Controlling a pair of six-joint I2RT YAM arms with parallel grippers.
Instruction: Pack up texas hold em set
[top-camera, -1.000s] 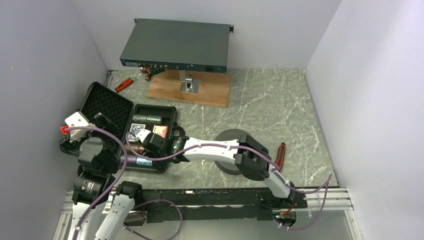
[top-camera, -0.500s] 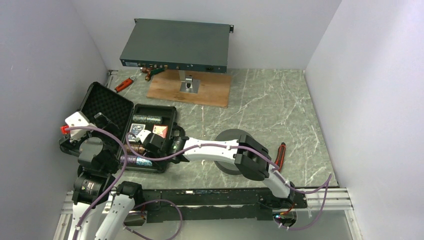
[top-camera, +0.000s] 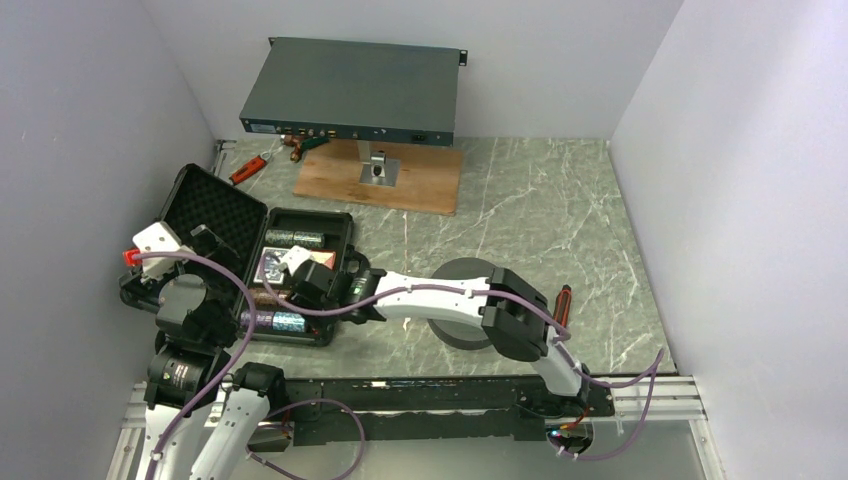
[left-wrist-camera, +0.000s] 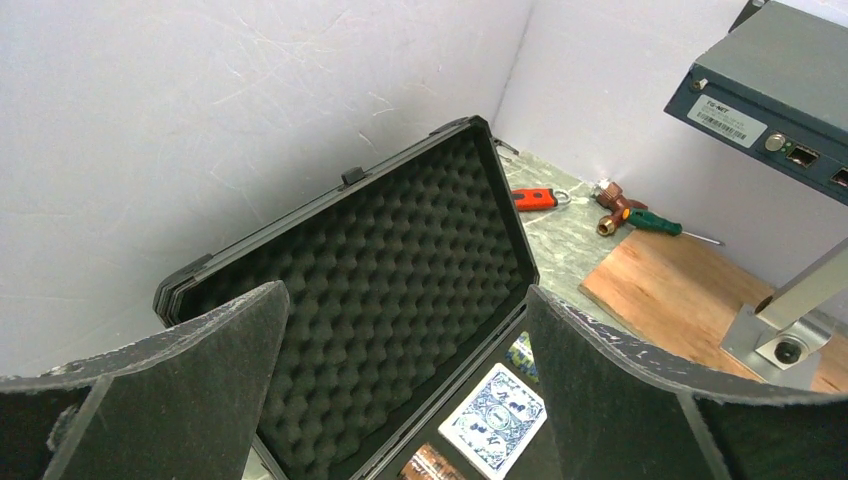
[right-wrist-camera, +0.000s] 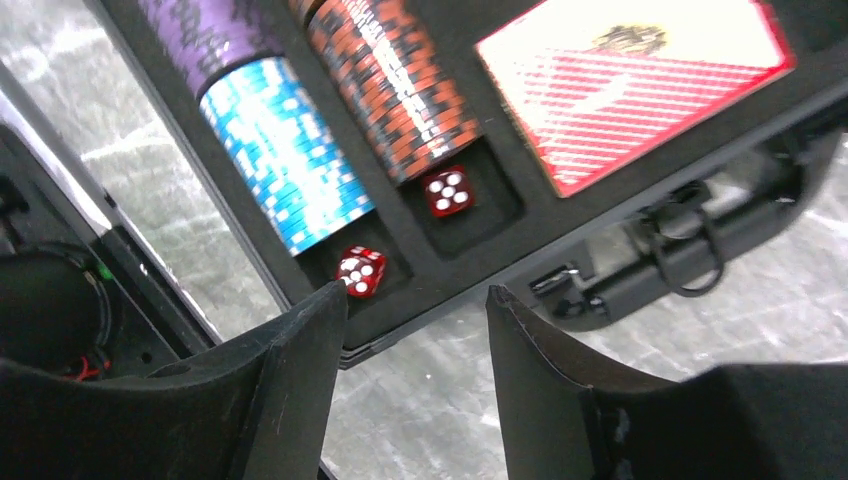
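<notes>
Bright, even light, soft shadows; the right wrist view is blurred, with glare on the glossy red card deck box (right-wrist-camera: 640, 90).

Robotics lab cell: white partition walls (top-camera: 90, 120), arms (top-camera: 440, 298) bolted to rail (top-camera: 650, 385), rack-mount box (top-camera: 352, 90), screwdriver (left-wrist-camera: 655, 224).

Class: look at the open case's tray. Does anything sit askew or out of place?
Yes: the small red die beside the blue chip stack sits tilted in its foam pocket, while the other red die lies flat.
</notes>
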